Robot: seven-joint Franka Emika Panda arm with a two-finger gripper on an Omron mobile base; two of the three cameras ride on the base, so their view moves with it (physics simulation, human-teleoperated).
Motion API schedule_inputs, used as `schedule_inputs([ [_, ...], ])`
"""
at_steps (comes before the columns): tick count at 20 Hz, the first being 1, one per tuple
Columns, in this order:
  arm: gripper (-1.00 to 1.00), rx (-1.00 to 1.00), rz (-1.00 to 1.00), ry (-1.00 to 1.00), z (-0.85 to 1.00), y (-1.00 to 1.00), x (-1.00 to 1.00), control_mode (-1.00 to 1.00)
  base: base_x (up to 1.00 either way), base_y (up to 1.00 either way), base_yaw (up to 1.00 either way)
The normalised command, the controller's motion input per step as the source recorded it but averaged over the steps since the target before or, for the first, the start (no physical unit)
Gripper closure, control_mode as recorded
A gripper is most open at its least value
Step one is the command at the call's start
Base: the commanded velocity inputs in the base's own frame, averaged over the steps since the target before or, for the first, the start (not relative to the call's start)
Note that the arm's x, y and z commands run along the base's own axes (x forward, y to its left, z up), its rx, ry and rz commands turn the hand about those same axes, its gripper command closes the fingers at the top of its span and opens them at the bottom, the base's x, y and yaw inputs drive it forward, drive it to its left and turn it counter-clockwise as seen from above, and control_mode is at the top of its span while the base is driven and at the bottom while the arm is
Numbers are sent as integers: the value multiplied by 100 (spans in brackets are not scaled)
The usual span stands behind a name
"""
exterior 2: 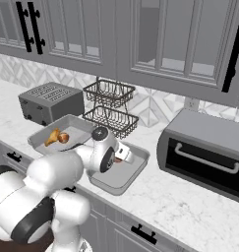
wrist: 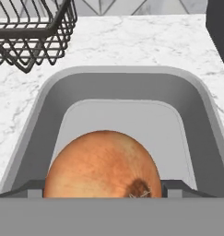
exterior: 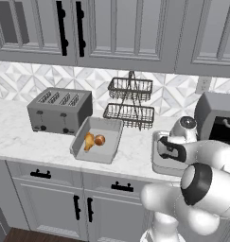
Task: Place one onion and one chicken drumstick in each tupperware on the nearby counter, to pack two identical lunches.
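While the fingers (wrist: 104,196) stand wide apart, one at nine and one at three o'clock of the onion (wrist: 102,164), it sits between them over the near tupperware (wrist: 127,83) on the counter (wrist: 132,41); whether they grip it I cannot tell.

Grey toaster (exterior: 59,111), wire basket rack (exterior: 129,101) (two tiers), toaster oven (exterior 2: 207,155)
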Motion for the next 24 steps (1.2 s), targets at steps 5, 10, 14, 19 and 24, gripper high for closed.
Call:
schedule_inputs([
  [5, -100, 0, -5, 0, -7, -8, 20, -100, 0, 0, 0],
  [10, -100, 1, -6, 0, 9, -11, 16, -100, 0, 0, 0],
  [14, -100, 0, -1, 0, 29, 0, -9, -100, 0, 0, 0],
  [19, -100, 0, 5, -2, 60, 14, -77, -100, 0, 0, 0],
  [24, -100, -8, 19, -3, 75, 48, -59, -100, 0, 0, 0],
])
